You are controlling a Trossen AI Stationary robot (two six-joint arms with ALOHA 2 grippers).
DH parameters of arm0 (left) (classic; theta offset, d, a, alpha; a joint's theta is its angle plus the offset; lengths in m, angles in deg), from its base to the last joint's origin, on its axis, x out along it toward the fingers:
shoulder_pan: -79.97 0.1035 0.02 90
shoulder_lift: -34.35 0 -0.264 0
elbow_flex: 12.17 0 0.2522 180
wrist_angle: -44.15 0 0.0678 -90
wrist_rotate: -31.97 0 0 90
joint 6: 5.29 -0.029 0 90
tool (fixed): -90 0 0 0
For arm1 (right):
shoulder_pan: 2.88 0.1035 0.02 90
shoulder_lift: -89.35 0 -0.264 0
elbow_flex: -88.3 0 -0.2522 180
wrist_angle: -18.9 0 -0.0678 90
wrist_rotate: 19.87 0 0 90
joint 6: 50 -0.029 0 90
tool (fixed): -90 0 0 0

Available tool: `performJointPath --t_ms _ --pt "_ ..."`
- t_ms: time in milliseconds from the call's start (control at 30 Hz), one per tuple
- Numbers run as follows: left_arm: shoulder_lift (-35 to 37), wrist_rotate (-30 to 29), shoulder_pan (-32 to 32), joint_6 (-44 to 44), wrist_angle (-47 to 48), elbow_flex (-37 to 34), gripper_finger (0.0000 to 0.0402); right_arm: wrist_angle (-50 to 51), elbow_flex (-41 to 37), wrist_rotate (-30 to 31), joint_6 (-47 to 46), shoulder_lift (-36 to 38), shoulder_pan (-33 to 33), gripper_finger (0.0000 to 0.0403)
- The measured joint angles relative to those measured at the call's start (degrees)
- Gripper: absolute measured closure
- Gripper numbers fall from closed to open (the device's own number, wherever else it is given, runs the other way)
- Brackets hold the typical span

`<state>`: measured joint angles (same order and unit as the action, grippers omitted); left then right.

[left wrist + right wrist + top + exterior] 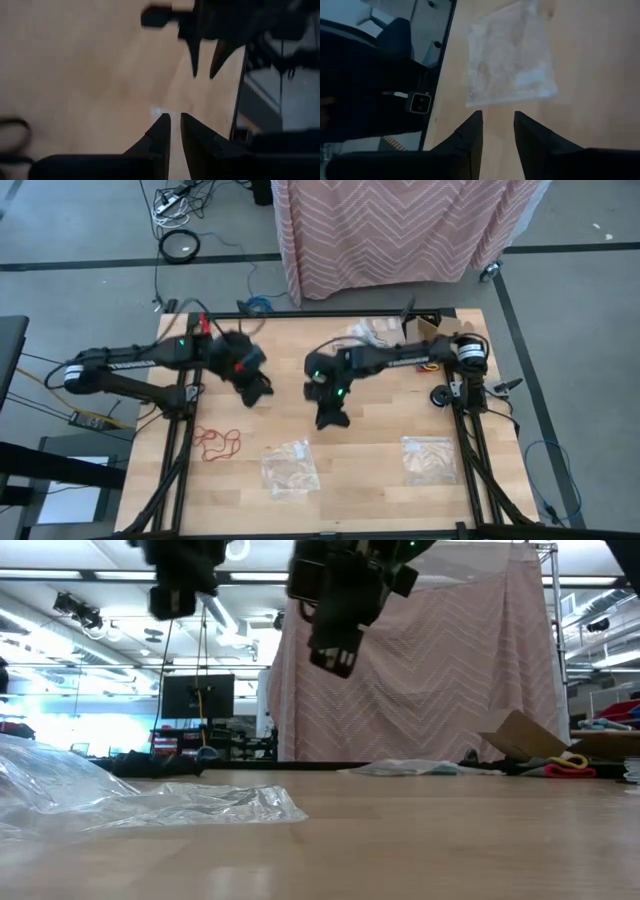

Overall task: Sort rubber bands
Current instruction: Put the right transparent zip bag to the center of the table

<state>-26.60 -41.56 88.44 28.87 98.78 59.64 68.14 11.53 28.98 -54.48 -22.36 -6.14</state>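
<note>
Rubber bands [217, 442], the red cluster, lie loose on the table [370, 470] near its left edge, short of my left gripper [258, 390], which hangs above bare wood with fingers a narrow slit apart, probably pinching something small. Two clear bags [290, 468] lie toward the near edge, probably there to receive sorted colours. My right gripper [333, 418] hovers mid-table, fingers parted, empty. Only its wrist view shows a bag straight ahead; the low view misses the bands.
</note>
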Motion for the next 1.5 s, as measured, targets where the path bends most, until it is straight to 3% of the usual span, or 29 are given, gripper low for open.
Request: performJointPath --t_ms 200,433,500,700,967,1167,1400,1500 --pt "-0.61 0.13 -9.58 4.73 -13.22 -10.16 0.0351 -9.09 -0.02 6.00 -12.07 -2.72 5.29 0.0325" --pt "-0.63 1.09 -16.43 6.78 -26.51 -21.28 0.0351 -14.79 -0.02 25.25 -25.78 -2.76 11.99 0.0346" --pt "-0.63 2.90 -18.33 7.53 -28.32 -23.81 0.0351 -12.35 0.11 28.71 -31.65 -3.26 14.36 0.0352" --pt "-0.66 4.43 -24.18 7.98 -35.75 -27.79 0.0351 11.43 -0.04 42.31 -51.80 -3.44 23.47 0.0391" --pt "-0.66 3.89 -26.23 6.47 -38.44 -29.86 0.0351 29.73 -0.02 43.63 -79.62 -3.08 36.00 0.0388" --pt "-0.66 3.75 -26.23 5.05 -39.85 -29.87 0.0351 29.51 0.48 40.11 -80.56 -0.11 46.66 0.0346" --pt "-0.66 4.15 -26.23 3.57 -40.09 -29.86 0.0351 32.83 0.55 39.44 -86.54 3.23 55.60 0.0251" --pt "-0.66 4.18 -26.23 3.20 -39.76 -29.86 0.0351 36.51 0.21 36.17 -88.70 2.94 58.22 0.0212"
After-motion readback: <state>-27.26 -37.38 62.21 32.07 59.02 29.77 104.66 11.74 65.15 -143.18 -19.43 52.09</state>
